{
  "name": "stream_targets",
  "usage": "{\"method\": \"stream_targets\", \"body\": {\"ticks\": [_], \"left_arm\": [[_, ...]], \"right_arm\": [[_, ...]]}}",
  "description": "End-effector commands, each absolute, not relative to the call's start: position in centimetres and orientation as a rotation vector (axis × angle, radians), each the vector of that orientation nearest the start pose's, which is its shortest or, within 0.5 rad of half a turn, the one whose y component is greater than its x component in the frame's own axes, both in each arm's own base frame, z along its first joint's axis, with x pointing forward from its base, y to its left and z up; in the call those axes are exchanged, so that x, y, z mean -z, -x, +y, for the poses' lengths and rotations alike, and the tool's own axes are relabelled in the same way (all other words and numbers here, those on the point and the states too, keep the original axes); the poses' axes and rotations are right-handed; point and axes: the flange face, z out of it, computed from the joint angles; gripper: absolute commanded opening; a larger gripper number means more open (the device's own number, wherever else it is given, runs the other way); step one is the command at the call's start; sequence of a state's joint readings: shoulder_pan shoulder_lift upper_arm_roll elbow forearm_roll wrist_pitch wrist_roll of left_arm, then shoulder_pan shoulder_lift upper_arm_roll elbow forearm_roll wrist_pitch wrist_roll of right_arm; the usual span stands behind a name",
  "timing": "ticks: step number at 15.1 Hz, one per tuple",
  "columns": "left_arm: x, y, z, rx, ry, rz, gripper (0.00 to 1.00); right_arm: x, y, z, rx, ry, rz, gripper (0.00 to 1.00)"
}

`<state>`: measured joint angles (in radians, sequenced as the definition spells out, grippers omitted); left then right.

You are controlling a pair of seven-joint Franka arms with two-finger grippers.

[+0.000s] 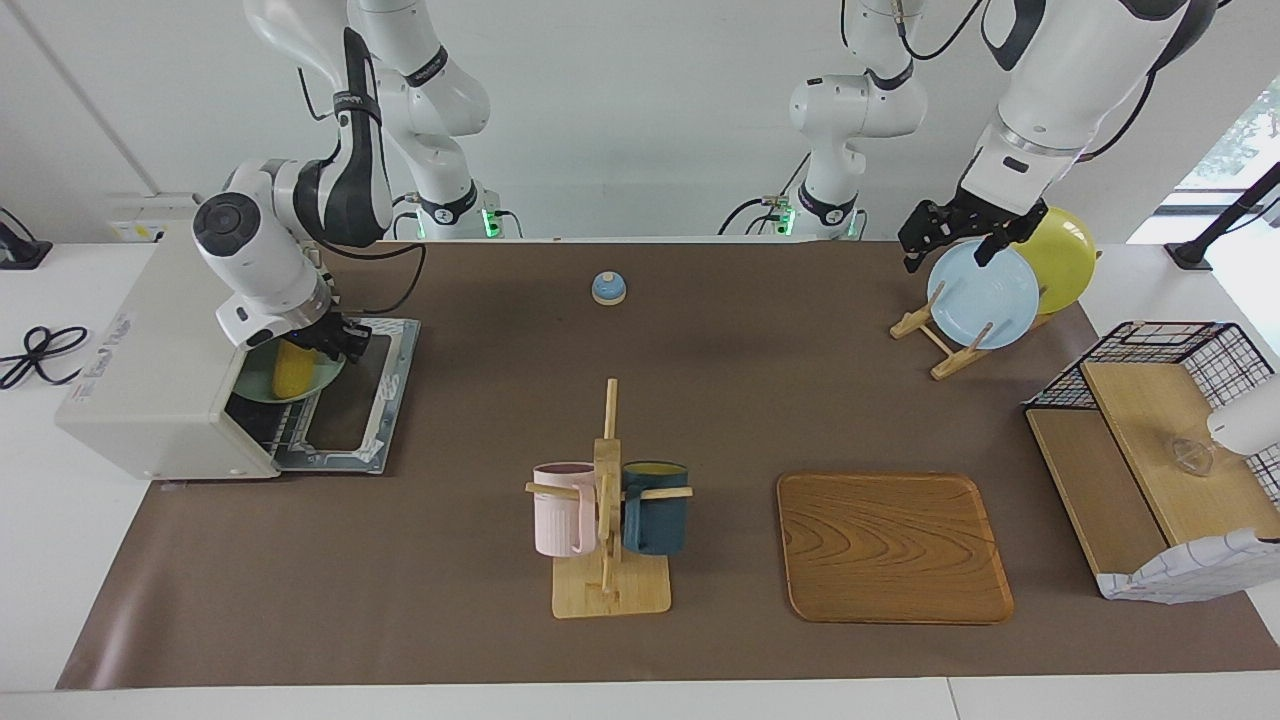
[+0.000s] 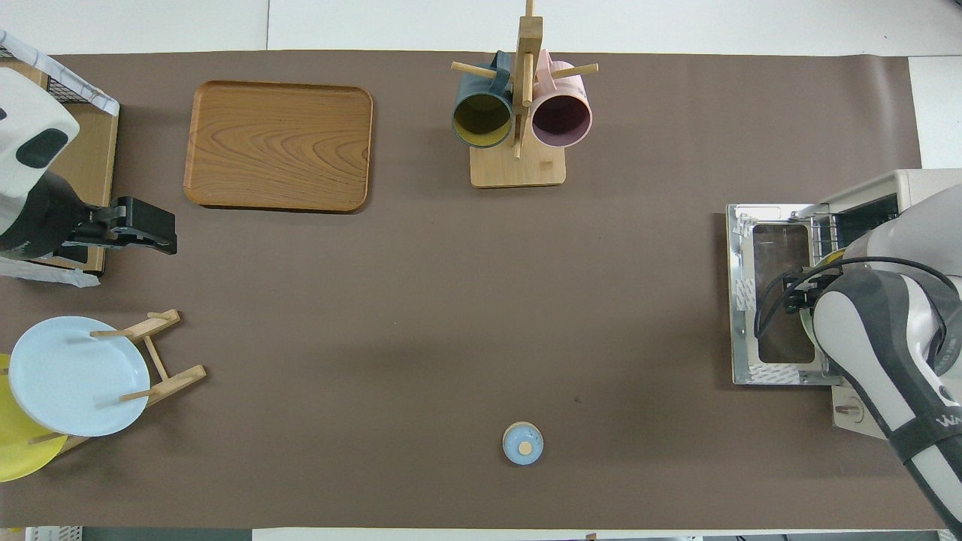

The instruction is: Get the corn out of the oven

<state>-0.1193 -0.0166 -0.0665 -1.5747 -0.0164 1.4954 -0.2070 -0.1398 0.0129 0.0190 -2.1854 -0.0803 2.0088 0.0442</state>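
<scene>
corn [image 1: 292, 368] on plate at oven [image 1: 160, 390] mouth, 9 o'clock of tabletop | right claw [image 1: 335, 340] at cob, grip: we cannot tell | we pull out level, clearing the door | left claw [image 1: 950, 235] waits

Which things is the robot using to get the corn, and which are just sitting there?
For the job: the corn on a green plate at the mouth of the oven, and the right gripper at the corn.

Just sitting: mug rack, wooden tray, bell, plate rack, wire basket. The left gripper waits over the plate rack.
</scene>
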Motion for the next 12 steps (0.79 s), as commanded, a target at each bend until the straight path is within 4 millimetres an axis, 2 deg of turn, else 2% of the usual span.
{"method": "stream_targets", "body": {"ticks": [1, 4, 6, 7, 9, 10, 12], "left_arm": [[-62.7, -52.5, -9.9, -0.069, 3.125, -0.041, 1.0], [-62.7, -52.5, -10.0, -0.071, 3.125, -0.034, 1.0], [-62.7, -52.4, -10.0, -0.073, 3.125, -0.036, 1.0], [-62.7, -52.4, -10.0, -0.073, 3.124, -0.039, 1.0], [-62.6, -52.5, -10.0, -0.073, 3.124, -0.046, 1.0], [-62.6, -52.5, -10.0, -0.073, 3.124, -0.067, 1.0], [-62.6, -52.5, -10.1, -0.068, 3.128, -0.117, 1.0]], "right_arm": [[-37.2, -50.0, -6.7, -0.277, 3.198, 0.151, 0.01], [-37.6, -50.4, -6.6, -0.268, 3.198, 0.056, 0.0], [-39.0, -52.1, -4.3, -0.233, 3.208, 0.011, 0.0], [-40.0, -53.2, -0.6, -0.218, 3.217, -0.024, 0.0], [-42.0, -54.7, 5.8, -0.179, 3.238, 0.083, 0.0], [-42.7, -54.9, 9.7, -0.157, 3.243, 0.112, 0.0], [-43.9, -55.3, 16.4, -0.124, 3.229, 0.212, 0.0]]}}
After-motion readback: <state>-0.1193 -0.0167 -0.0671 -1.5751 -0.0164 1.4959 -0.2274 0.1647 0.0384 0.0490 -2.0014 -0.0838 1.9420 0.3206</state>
